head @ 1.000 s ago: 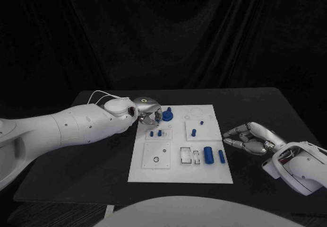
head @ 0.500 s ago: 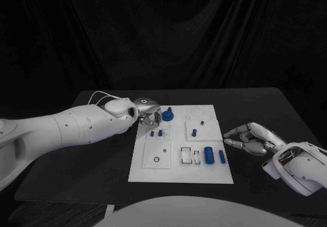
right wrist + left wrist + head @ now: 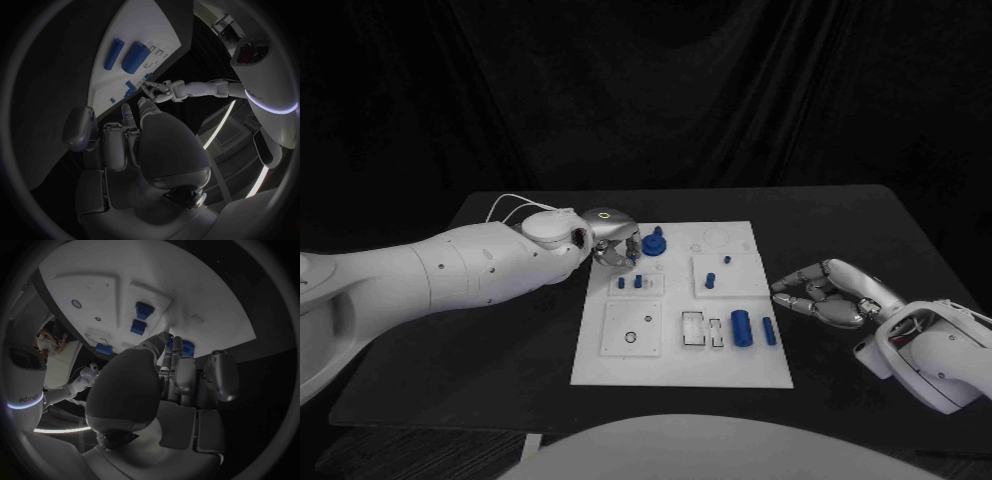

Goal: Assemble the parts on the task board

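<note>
Pretty dim overall, with a black backdrop and black table point(image 3: 473, 330) swallowing most of the light. The white task board point(image 3: 678, 350) and the white arms are the brightest things in the head view, lit evenly from above with only soft shadows. Small blue parts point(image 3: 741, 327) stay readable but tiny. Both wrist views are heavily fisheyed: the board's edges bow, the rim goes dark, and the close-up fingers point(image 3: 185, 374) look soft. Thin curved light strips glare in the right wrist view.
</note>
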`<act>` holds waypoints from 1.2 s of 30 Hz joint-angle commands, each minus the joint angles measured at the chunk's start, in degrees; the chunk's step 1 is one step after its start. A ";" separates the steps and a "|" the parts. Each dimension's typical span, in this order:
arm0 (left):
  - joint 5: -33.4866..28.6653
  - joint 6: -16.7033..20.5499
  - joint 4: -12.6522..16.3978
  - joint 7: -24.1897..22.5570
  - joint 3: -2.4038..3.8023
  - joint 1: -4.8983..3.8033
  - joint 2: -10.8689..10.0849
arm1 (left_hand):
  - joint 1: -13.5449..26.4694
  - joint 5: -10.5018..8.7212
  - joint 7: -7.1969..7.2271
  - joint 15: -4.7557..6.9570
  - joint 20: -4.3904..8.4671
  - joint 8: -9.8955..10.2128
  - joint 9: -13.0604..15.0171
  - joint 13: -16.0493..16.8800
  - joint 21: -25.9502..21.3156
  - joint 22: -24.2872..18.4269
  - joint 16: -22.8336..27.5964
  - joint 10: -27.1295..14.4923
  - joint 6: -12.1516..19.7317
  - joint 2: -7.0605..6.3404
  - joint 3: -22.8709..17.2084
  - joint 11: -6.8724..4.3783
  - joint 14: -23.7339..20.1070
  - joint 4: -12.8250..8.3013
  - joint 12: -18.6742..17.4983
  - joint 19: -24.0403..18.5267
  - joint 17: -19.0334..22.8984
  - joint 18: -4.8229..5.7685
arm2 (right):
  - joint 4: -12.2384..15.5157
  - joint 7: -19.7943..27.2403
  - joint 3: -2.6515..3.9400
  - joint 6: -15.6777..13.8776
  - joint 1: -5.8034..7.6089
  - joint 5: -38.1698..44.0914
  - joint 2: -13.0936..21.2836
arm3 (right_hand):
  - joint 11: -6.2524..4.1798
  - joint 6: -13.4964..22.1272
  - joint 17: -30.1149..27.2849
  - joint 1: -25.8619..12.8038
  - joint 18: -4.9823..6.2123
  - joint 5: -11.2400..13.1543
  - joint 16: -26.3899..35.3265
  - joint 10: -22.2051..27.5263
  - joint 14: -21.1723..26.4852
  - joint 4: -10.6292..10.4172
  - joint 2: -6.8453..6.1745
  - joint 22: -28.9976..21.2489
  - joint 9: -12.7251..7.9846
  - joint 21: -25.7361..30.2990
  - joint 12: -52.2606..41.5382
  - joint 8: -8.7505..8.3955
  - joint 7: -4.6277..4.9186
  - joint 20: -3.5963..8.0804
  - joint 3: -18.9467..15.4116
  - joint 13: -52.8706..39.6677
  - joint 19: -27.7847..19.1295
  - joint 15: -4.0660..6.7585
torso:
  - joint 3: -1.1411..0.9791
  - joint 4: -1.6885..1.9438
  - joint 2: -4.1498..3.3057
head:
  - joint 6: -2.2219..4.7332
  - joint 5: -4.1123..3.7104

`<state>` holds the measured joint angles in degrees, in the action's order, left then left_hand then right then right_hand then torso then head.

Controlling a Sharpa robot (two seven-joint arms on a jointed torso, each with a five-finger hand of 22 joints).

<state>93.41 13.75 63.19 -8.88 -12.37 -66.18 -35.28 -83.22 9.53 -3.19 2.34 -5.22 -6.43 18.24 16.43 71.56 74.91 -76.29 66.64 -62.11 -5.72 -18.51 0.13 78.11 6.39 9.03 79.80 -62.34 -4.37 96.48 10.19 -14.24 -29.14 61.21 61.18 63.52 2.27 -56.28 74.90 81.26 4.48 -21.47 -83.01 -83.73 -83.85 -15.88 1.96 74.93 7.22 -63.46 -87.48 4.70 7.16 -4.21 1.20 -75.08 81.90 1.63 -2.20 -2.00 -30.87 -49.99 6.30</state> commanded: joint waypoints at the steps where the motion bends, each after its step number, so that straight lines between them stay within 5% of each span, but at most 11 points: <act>1: -0.28 -0.69 0.15 0.01 0.05 0.13 0.18 | 0.10 0.05 -0.03 -0.09 -0.05 -0.10 0.00 -0.07 -0.21 9.76 0.32 0.39 -0.34 -0.37 0.04 0.10 -0.28 -0.37 -0.29 -0.24 0.22 0.35 | 0.05 -0.68 0.02 0.27 -0.17 0.06 0.00 | 0.03 -0.30 7.75 0.57 0.62 0.07 0.39 -3.82 -4.01 -0.07 0.10 8.30 -0.09 0.36 0.20 -0.27 -0.12 -0.06 0.30 -12.28 -0.23 0.15 | 0.00 0.01 0.02 | -0.01 0.00; 36: -0.27 -2.50 0.55 0.64 0.05 0.44 0.28 | 0.10 0.04 -0.09 -0.15 -0.02 -0.17 0.05 0.00 -0.65 9.64 0.77 0.88 -0.69 -0.42 -0.05 0.14 -0.66 -0.58 -0.28 -0.47 1.03 0.27 | -0.04 -0.86 0.02 0.39 -0.36 0.06 -0.25 | 0.06 -0.30 7.69 0.65 0.62 0.13 0.45 -3.80 -3.98 -0.08 0.11 8.30 -0.11 0.41 0.23 -0.28 -0.09 -0.08 0.42 -12.25 -0.25 0.13 | 0.01 0.02 0.00 | -0.01 -0.01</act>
<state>93.31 12.06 63.62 -8.12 -12.31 -65.93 -35.08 -83.22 9.49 -3.28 2.13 -5.21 -6.44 18.20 16.43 71.29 74.90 -75.86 67.23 -62.44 -5.72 -18.52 0.30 77.91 6.08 9.03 79.79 -61.35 -4.38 96.41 10.07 -14.24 -29.01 61.02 61.18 63.29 2.27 -56.28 74.90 81.26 4.48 -21.47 -82.76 -83.73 -83.85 -15.88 1.96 74.91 7.17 -63.22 -87.49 4.70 7.16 -4.21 1.20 -75.08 81.90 1.63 -2.19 -1.98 -30.87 -49.99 6.31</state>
